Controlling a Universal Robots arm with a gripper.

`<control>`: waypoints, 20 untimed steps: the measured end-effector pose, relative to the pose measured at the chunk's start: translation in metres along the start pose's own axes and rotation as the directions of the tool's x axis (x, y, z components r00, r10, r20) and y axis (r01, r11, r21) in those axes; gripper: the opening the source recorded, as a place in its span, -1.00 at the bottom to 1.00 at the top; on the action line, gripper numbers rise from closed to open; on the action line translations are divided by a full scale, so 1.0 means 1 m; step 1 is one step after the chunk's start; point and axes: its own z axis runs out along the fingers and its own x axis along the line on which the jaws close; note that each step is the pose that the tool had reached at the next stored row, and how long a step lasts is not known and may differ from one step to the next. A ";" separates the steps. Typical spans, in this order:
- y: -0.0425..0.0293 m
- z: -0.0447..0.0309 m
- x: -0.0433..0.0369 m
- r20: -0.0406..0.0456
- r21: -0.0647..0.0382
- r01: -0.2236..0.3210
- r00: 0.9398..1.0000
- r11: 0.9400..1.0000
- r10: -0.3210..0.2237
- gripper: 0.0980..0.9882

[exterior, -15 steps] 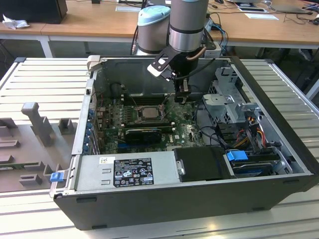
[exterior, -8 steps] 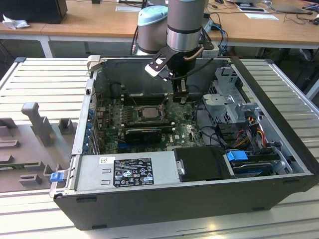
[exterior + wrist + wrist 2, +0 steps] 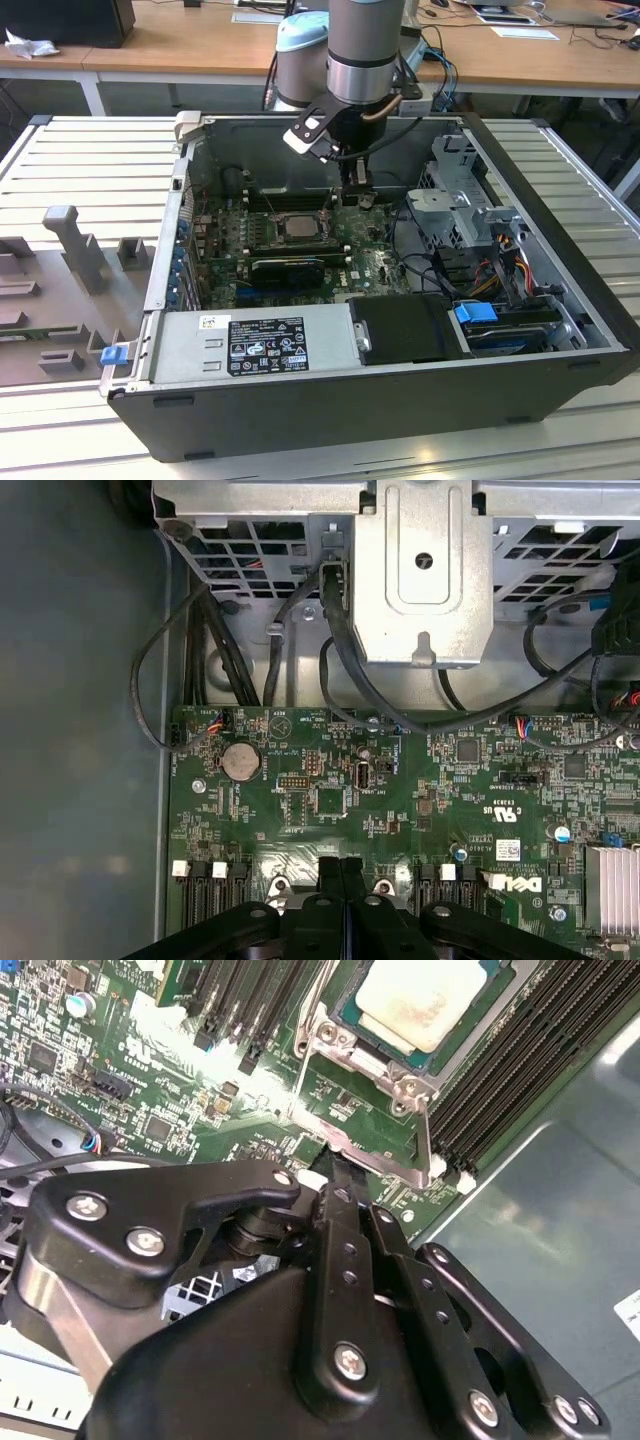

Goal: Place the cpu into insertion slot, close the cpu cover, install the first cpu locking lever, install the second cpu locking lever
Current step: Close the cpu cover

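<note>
The pale beige-silver square cpu sits in the dark-framed insertion slot, with the thin grey metal cpu cover apparently down over it. The black claw, pinched narrow and empty, is just off the socket's edge on the exterior view's right. The locking levers seem unfinished.

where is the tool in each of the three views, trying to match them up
Exterior view: the tool hangs under the arm, to the exterior view's right of the cpu.
Second wrist view: the tool is just off the edge of the insertion slot holding the cpu.
First wrist view: the tool is shut over the motherboard.
Shared landmark: the green motherboard.
</note>
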 end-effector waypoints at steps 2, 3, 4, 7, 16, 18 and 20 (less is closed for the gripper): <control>-0.0012 0.0000 0.0000 0.000 0.000 0.000 1.000 1.000 0.000 -0.98; -0.0018 -0.0001 0.0000 0.000 0.000 0.000 1.000 1.000 0.000 -0.98; -0.0026 -0.0001 0.0000 0.000 0.000 0.000 1.000 1.000 0.000 -0.98; -0.0048 -0.0003 0.0001 0.000 0.000 0.000 1.000 1.000 0.000 -0.98; -0.0145 -0.0009 0.0002 0.000 0.000 0.000 1.000 1.000 0.000 -0.98; -0.0160 -0.0010 0.0003 0.000 0.000 0.000 1.000 1.000 0.000 -0.98; -0.0184 -0.0012 0.0003 0.000 0.000 0.000 1.000 1.000 0.000 -0.98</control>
